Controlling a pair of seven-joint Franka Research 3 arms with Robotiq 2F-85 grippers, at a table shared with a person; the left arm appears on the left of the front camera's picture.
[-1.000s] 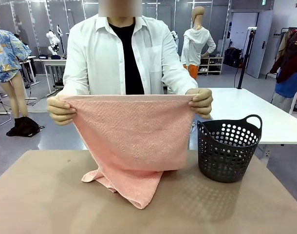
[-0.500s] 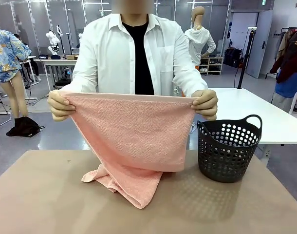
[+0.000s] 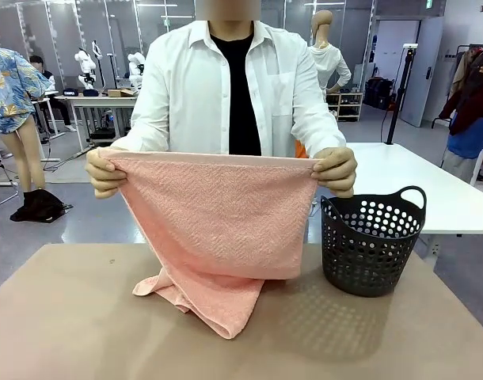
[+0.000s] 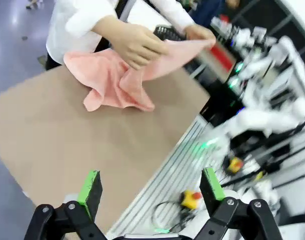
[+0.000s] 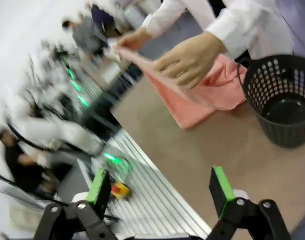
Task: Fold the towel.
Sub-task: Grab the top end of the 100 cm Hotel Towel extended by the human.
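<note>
A person across the table holds the salmon-pink towel (image 3: 218, 222) stretched between both hands (image 3: 336, 168) at chest height. Its lower part droops onto the brown tabletop (image 3: 83, 317) in a bunched fold. The left wrist view shows the towel (image 4: 117, 80) far off with a hand gripping it, and my left gripper (image 4: 148, 187) open over the table's near edge with nothing in it. In the right wrist view the towel (image 5: 212, 95) hangs beside the basket, and my right gripper (image 5: 160, 187) is open, well short of the cloth.
A dark perforated plastic basket (image 3: 372, 237) stands on the table at the right, close to the towel's edge; it looks hollow and bare inside (image 5: 285, 112). A ribbed metal rail runs along the table's near side (image 5: 142, 195). A white table stands behind.
The person has shifted slightly to the right and straightened up, keeping the towel stretched at the same height. The heap on the table has barely changed.
</note>
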